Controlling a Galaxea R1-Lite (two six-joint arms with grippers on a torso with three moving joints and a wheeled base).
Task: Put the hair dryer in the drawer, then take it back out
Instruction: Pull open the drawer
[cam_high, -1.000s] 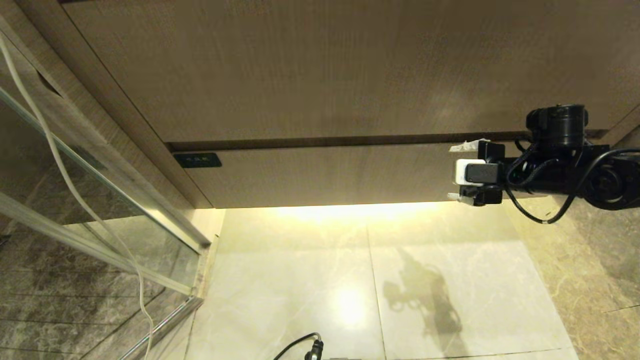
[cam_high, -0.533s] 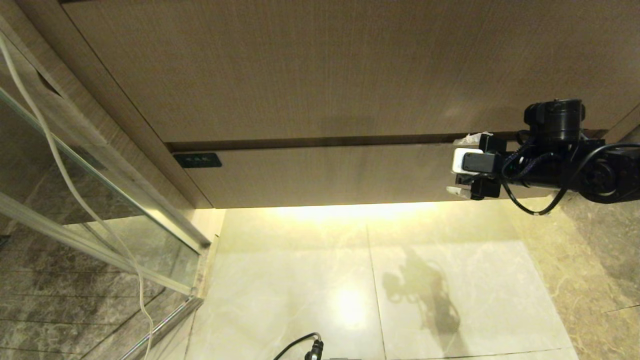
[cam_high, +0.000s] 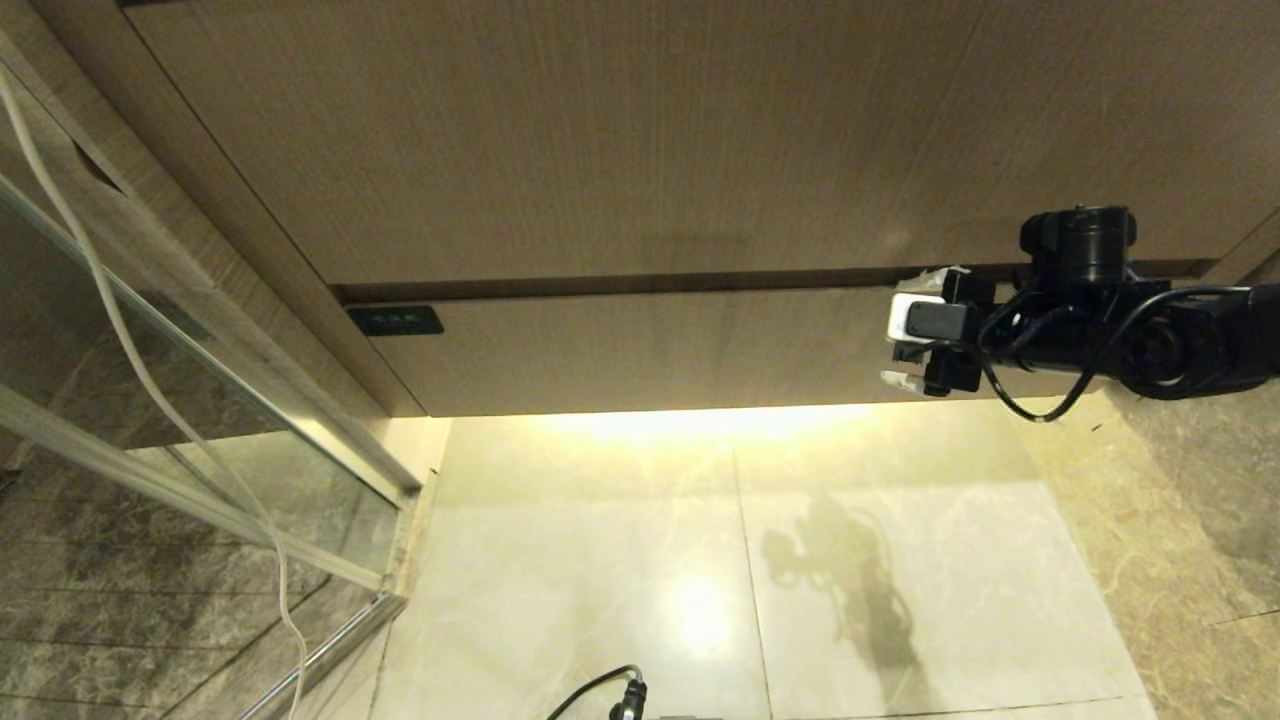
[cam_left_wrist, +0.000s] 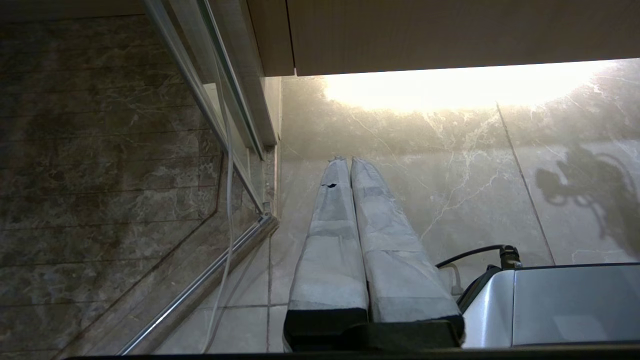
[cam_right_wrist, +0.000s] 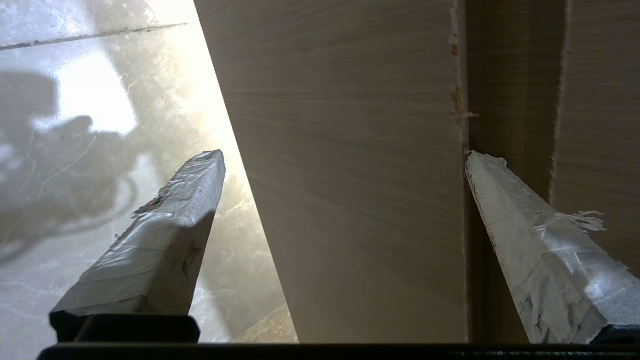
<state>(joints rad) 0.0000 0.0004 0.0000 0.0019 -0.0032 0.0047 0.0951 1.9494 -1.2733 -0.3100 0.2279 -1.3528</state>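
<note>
The drawer (cam_high: 650, 350) is pushed in, showing only its low wood-grain front with a small black label (cam_high: 395, 320) at its left end. My right gripper (cam_high: 912, 328) is open at the right end of that front. One taped finger (cam_right_wrist: 525, 235) sits at the dark gap above the front, the other finger (cam_right_wrist: 170, 215) hangs below its bottom edge over the floor. The drawer front (cam_right_wrist: 350, 175) fills the space between them in the right wrist view. The hair dryer is out of view. My left gripper (cam_left_wrist: 345, 161) is shut and empty, parked low over the floor.
A taller wood-grain panel (cam_high: 650, 140) stands above the drawer. A glass door with a metal rail (cam_high: 250, 400) and a loose white cord (cam_high: 150, 380) is on the left. Pale floor tiles (cam_high: 700, 560) lie below, with a black cable (cam_high: 600, 690) at the near edge.
My right arm has slid left along the drawer front and a little closer to it. Its fingers stay spread. The drawer and the left arm have not moved.
</note>
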